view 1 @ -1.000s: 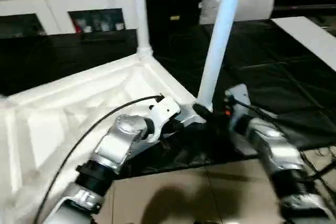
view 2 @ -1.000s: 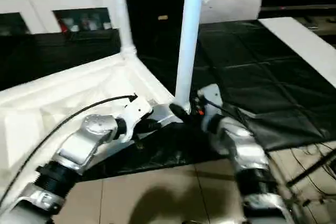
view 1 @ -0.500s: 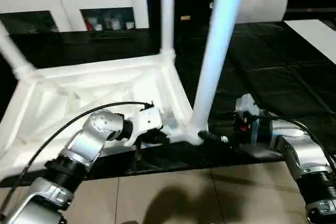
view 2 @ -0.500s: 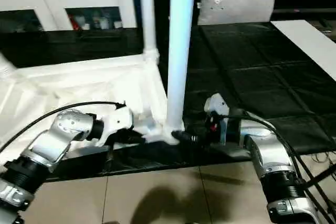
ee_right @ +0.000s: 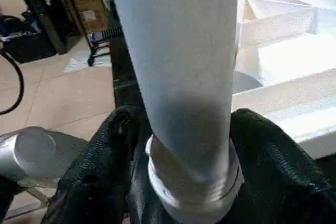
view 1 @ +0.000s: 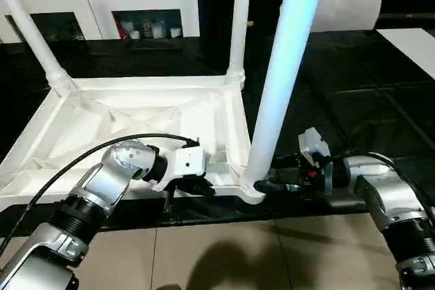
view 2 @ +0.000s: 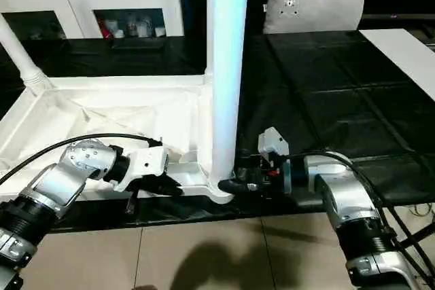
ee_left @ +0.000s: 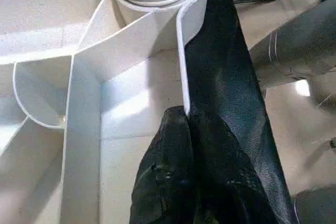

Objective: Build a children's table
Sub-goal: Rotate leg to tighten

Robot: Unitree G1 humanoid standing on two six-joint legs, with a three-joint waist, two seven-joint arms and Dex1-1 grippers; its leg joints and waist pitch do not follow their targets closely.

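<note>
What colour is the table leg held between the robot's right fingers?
White. The leg shows best in the right eye view, standing upright in the tabletop's near corner.

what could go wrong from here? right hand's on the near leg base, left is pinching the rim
1. The right hand grips the near leg only at its base; the long tube above could lever and tilt in its socket.
2. The left hand pinches just the thin rim of the tabletop; it might slip, letting the tabletop shift.
3. The two far legs stand unsupported; a jolt could disturb them.
</note>
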